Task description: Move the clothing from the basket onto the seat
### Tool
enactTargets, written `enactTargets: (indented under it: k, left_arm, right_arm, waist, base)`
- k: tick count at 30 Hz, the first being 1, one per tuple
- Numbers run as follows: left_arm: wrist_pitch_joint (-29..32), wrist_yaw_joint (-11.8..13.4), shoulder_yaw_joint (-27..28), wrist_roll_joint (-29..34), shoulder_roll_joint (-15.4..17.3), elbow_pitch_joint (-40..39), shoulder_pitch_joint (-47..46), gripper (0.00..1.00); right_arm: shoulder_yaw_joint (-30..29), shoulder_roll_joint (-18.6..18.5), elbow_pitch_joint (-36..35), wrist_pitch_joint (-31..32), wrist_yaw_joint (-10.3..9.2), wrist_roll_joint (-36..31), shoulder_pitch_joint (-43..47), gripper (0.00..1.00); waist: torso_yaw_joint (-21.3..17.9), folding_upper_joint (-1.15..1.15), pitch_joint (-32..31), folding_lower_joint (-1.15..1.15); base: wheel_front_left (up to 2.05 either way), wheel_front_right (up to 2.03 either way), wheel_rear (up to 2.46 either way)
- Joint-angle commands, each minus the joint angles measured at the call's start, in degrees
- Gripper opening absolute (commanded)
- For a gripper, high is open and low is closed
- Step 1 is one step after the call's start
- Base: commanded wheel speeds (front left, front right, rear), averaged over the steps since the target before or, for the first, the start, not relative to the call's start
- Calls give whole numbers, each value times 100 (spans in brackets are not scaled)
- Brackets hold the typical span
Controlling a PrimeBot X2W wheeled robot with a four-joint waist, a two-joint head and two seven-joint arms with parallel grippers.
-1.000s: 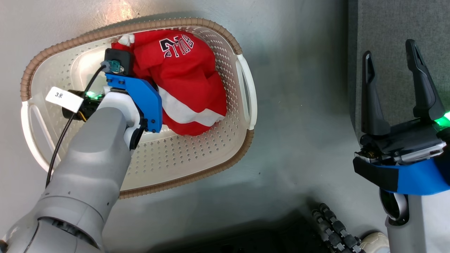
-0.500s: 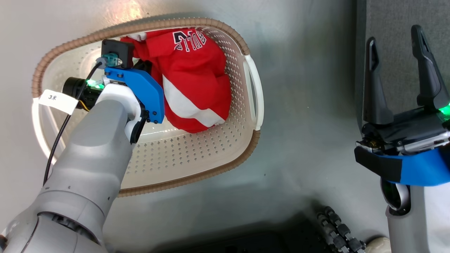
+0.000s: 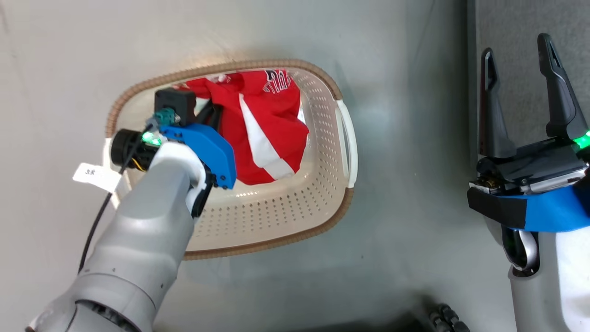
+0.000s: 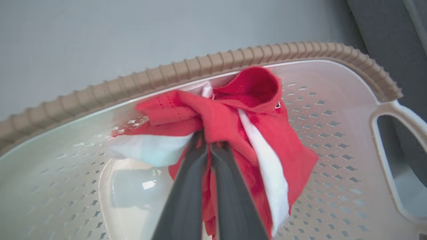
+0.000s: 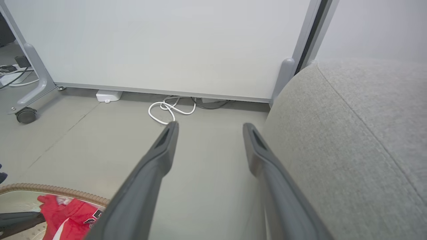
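Note:
The red clothing [image 3: 267, 124] with white stripes lies bunched in the cream basket [image 3: 276, 240] on the floor. My left gripper [image 3: 211, 109] reaches down into the basket. In the left wrist view it [image 4: 208, 140] is shut on a fold of the clothing [image 4: 227, 113], which hangs gathered around the fingertips above the basket's perforated wall [image 4: 320, 110]. My right gripper [image 3: 515, 48] stands open and empty at the right, over the edge of the grey seat [image 3: 571, 27]. In the right wrist view the right gripper [image 5: 210, 128] is beside the seat [image 5: 350, 133], with the clothing [image 5: 66, 213] at lower left.
The basket stands on a grey floor [image 3: 405, 184] in front of me, to the left of the seat. A white partition on castors [image 5: 23, 115] stands behind, with a looped white cable [image 5: 166, 110] and a small white box [image 5: 108, 96] at its foot. Part of my base [image 3: 447, 318] shows below.
The left gripper has shut on the red clothing and drawn it up into a bunch. The head camera has moved, so the basket looks smaller and shifted. The right gripper stays open.

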Motion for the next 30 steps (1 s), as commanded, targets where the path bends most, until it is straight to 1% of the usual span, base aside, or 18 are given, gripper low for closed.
enactTargets:
  k: [1, 7, 8, 12, 21, 30]
  left_arm:
    - [-56, -29, -24, -9, -2, -48, 88, 0]
    - [-95, -53, -123, 65, -21, -266, 460, 0]
    - [-95, -53, -123, 65, -21, -266, 460, 0]
    - [-96, -37, 11, 210, 94, -727, 813, 0]
    - [-99, 151, 651, 924, 335, -2025, 1696, 0]
    - [-99, 202, 1307, 1689, 356, -3119, 2378, 0]
  right_arm:
    - [-5, -44, 42, -3, 1, 23, 13, 100]
    - [50, -41, 198, -3, 1, 78, 88, 100]
    - [50, -41, 198, -3, 1, 78, 88, 100]
    - [77, -29, 273, -3, 1, 93, 176, 100]
    - [56, -69, 517, -3, 2, 132, 480, 100]
    - [128, -123, 778, -3, 2, 232, 783, 100]
  waist:
    - [131, 0, -293, 0]
    - [168, 0, -796, 0]
    - [168, 0, -796, 0]
    - [178, 0, -1146, 0]
    - [322, 0, -2100, 0]
    - [490, 0, -3103, 0]
  base:
    - [0, 0, 0]
    - [0, 0, 0]
    - [0, 0, 0]
    - [0, 0, 0]
    - [0, 0, 0]
    - [0, 0, 0]
